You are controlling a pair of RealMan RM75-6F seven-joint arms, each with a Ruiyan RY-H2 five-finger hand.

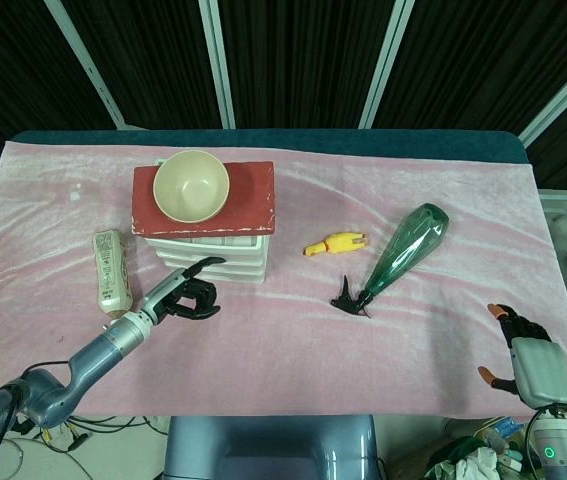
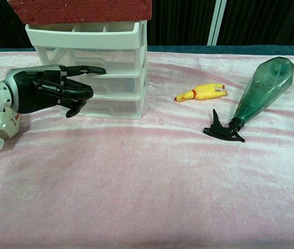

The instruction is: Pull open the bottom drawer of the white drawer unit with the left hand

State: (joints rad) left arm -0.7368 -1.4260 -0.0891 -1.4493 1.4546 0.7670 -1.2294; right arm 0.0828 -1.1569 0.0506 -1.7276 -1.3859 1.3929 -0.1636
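The left hand (image 2: 51, 93) hovers before the white drawer unit (image 2: 113, 78), fingers loosely curled and holding nothing, while the closed bottom drawer (image 2: 113, 106) faces the robot.

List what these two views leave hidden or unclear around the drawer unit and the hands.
- Bottom drawer handle: chest view, covered by the left hand; head view, too small.
- Whether the fingers touch the drawer: unclear in both.
- Bowl: cut off by the top edge in chest view.
- Right hand: outside chest view; open and empty in head view.
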